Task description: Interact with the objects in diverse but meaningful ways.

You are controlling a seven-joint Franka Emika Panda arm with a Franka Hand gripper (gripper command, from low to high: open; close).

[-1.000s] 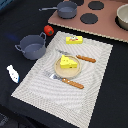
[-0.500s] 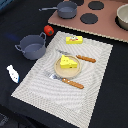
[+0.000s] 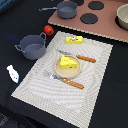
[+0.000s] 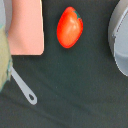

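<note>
In the exterior view a yellow holed cheese wedge [image 3: 68,62] lies on a tan round plate [image 3: 59,71] in the middle of a striped placemat [image 3: 40,85]. A yellow block with a red label [image 3: 75,39] lies at the mat's far edge. A grey two-handled pot [image 3: 32,46] stands off the mat on the exterior view's left, with a red tomato [image 3: 48,29] just behind it. A white fish [image 3: 12,73] lies on the dark table further left. The wrist view looks straight down on the tomato [image 4: 69,27], with the pot's rim [image 4: 120,40] beside it. No gripper shows in the exterior view.
A knife [image 3: 80,57] and a fork [image 3: 67,81] with orange handles flank the plate. A pink toy stove board [image 3: 107,27] [image 4: 27,27] with black burners lies at the back, with a grey saucepan [image 3: 65,9] and its handle [image 4: 25,90], and a bowl [image 3: 122,17].
</note>
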